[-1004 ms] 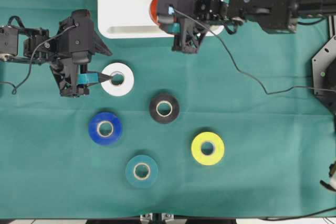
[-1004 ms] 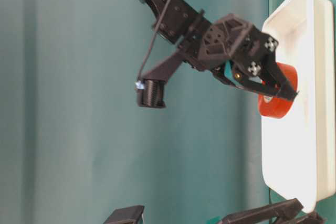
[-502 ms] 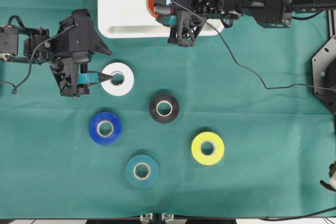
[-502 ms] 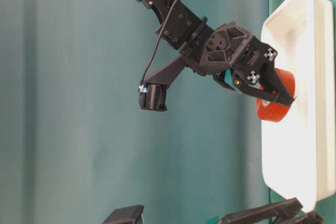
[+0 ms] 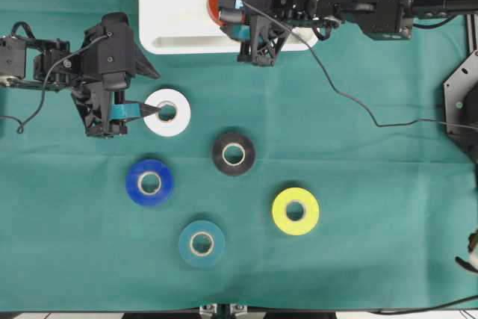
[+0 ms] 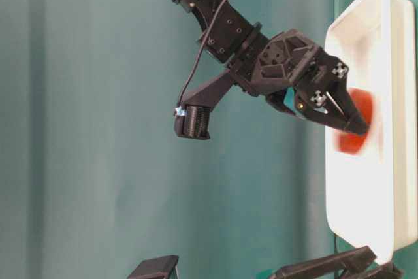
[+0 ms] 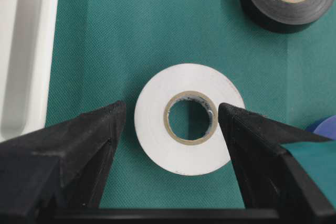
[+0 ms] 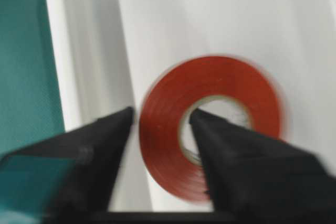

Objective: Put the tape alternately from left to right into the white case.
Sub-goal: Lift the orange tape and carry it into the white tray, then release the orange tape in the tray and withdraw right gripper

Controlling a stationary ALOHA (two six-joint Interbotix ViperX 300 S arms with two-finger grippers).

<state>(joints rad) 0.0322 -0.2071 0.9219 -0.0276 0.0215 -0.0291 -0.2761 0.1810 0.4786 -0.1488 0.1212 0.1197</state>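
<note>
My right gripper [image 5: 228,13] hangs over the white case [image 5: 179,5], jaws open. The red-orange tape [image 8: 210,74] is blurred and loose between the fingers, one finger in its core, low against the case floor [image 6: 372,213]. My left gripper [image 7: 170,107] is open and straddles one side of the white tape [image 5: 168,112], which lies flat on the green cloth: one finger is outside the roll, the other over its core. Black [image 5: 234,154], blue [image 5: 149,182], yellow [image 5: 295,211] and teal [image 5: 202,243] tape rolls lie flat on the cloth.
The white case's rim [image 7: 21,51] lies just left of my left gripper in its wrist view. A black cable [image 5: 351,102] trails from the right arm across the cloth. The table's front edge runs along the bottom of the overhead view.
My right gripper has opened and let go of the red-orange tape, which now blurs as it drops into the white case. The left arm and the other rolls have not moved.
</note>
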